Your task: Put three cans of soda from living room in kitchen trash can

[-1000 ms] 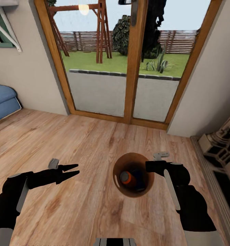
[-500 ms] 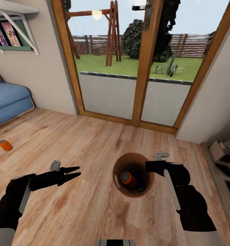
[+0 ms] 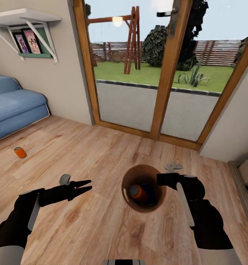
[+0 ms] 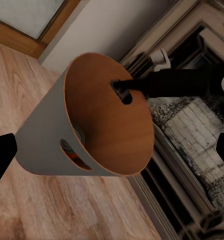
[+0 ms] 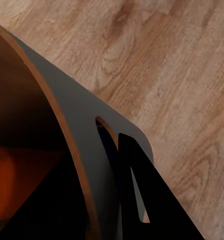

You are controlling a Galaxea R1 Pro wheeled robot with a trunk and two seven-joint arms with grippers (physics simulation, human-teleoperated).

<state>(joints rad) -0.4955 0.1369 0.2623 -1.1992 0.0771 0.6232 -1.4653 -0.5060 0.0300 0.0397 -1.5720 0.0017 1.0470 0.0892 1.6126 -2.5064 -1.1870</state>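
Clamped on the rim of the tash can [image 3: 128, 191], which holds one orange can [image 3: 138, 192], my right gripper [image 3: 161, 179] grips while my left gripper [image 3: 86, 186] hangs wide open.

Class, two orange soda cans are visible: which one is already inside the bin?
The can lying in the bin that the right hand grips; the other can stands on the floor near the sofa.

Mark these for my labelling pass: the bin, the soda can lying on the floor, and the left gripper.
bin [image 3: 127, 184]: head view, on its brown inner wall, left side.
soda can on the floor [image 3: 20, 152]: head view, on its orange side, near the sofa.
left gripper [image 3: 86, 185]: head view, midway between its two fingertips.
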